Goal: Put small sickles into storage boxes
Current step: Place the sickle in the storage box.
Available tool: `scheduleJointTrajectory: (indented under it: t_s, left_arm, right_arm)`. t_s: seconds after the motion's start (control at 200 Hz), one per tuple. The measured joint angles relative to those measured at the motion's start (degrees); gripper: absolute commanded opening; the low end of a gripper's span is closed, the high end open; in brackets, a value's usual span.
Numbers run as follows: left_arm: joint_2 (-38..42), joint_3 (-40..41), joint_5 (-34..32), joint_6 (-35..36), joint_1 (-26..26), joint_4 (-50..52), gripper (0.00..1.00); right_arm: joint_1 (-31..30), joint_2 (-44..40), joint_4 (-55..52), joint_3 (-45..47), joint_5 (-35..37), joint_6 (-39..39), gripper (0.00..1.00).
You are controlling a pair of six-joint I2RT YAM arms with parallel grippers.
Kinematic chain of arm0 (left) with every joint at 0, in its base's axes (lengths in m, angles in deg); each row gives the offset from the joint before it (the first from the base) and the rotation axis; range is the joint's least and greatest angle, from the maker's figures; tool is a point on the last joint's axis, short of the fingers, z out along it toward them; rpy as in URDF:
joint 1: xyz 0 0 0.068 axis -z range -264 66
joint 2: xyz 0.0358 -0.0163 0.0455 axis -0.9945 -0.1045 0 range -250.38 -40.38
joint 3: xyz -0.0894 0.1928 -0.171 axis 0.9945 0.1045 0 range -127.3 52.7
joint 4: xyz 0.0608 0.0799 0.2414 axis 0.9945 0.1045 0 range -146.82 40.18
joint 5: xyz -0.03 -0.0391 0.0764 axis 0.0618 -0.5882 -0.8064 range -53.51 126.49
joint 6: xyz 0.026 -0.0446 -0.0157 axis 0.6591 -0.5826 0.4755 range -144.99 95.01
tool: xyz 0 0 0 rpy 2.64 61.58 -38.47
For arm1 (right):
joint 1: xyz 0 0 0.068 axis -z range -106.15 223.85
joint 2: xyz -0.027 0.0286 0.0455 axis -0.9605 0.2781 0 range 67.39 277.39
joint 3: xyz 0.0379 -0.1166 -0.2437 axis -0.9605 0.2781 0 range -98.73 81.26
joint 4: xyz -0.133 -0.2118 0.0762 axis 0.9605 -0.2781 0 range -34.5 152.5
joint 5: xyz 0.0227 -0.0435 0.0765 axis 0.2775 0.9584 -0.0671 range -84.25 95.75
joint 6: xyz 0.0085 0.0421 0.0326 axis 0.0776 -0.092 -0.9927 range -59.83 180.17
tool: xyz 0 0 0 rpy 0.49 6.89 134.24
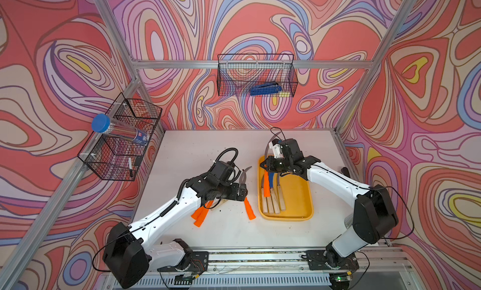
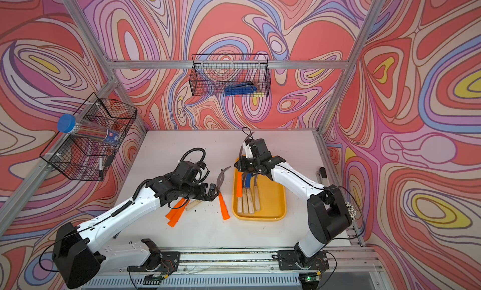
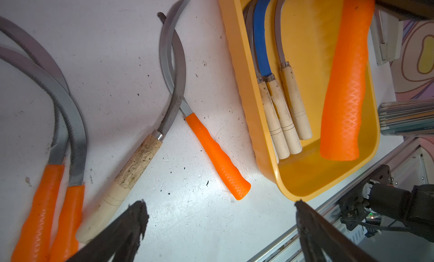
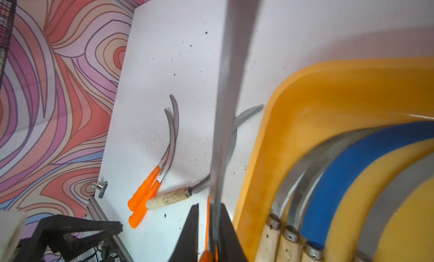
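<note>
Low and left of centre in a top view, a pair of orange-handled sickles (image 1: 199, 215) lies on the white table (image 1: 229, 234), half under the left arm; just right of them a wood-handled sickle (image 3: 136, 164) and a lone orange-handled sickle (image 1: 249, 208) lie with blades crossed. The left gripper (image 3: 220, 209) hangs over these, jaws spread wide and empty. Right of centre, the yellow tray (image 1: 296, 195) has four tray sickles (image 1: 272, 204) along its left side. At its upper left corner the right gripper (image 1: 265, 165) is clamped on the held sickle (image 1: 266, 183), handle hanging into the tray, blade up. It probably pays to lower the handle onto the bare yellow floor beside the others and let go only once the blade tip is inside the rim
</note>
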Motion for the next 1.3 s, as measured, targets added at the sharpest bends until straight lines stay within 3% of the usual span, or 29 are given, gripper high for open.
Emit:
scheduleJointTrajectory:
  t_s: [0.366, 1.032, 1.197, 1.302]
  left_arm:
    - [0.61, 0.02, -0.02, 0.11, 0.00, -1.36, 1.00]
    - [4.68, 4.28, -2.32, -0.68, 0.00, -9.62, 1.00]
    - [3.56, 4.33, 0.57, -0.33, 0.00, -10.19, 1.00]
    - [2.05, 4.39, 2.47, -0.31, 0.00, -10.21, 1.00]
  right_arm:
    - [4.09, -1.66, -5.49, 6.36, 3.34, 6.32, 0.00]
    - [4.13, 3.19, -3.21, 9.92, 7.69, 8.81, 0.00]
    - [4.13, 4.85, -3.23, 9.79, 8.20, 9.05, 0.14]
    - [4.13, 5.38, -3.26, 9.55, 8.39, 9.07, 0.29]
